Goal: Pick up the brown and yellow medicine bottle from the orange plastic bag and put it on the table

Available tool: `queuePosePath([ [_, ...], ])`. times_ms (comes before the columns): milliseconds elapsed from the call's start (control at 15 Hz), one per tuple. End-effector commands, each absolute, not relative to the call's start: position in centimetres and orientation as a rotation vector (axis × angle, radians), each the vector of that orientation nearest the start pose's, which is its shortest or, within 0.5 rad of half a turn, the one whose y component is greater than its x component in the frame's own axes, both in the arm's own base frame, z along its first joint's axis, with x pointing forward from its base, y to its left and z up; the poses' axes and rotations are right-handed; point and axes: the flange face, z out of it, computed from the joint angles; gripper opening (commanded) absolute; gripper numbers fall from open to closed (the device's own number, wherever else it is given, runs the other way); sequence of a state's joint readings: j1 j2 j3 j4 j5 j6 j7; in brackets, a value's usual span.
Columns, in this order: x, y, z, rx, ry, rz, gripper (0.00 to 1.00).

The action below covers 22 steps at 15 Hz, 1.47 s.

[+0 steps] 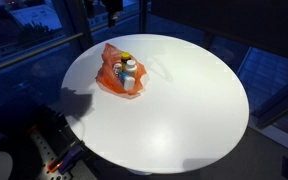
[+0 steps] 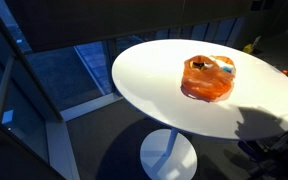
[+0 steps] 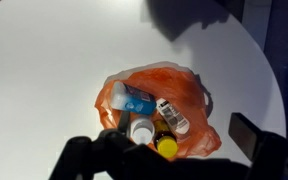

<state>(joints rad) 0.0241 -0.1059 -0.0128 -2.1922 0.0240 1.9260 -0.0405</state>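
Sitting in the crinkly orange plastic bag (image 3: 149, 82), low in the middle of the wrist view, the brown medicine bottle with the yellow cap (image 3: 165, 143) is tucked among other small bottles (image 3: 172, 115) on the round white table (image 3: 54, 70). The black claw (image 3: 162, 152) hangs right over it at the bottom edge. Its two fingers are spread wide apart and hold nothing.
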Motion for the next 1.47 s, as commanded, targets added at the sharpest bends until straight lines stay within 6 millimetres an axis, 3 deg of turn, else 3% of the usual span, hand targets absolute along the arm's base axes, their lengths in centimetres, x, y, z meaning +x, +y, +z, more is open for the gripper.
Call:
queuePosePath([
  [0,49.9,0.8,41.9,-3.103,-0.037,0.243,1.0],
  [467,53.0,3.0,40.1,-3.125,0.028,0.161,1.0],
  [800,56.4,4.5,36.0,-3.144,0.151,0.108,1.0],
  [1133,59.6,4.6,31.5,-3.154,0.249,0.12,1.0],
  [1400,61.0,4.2,29.1,-3.158,0.294,0.149,1.0],
])
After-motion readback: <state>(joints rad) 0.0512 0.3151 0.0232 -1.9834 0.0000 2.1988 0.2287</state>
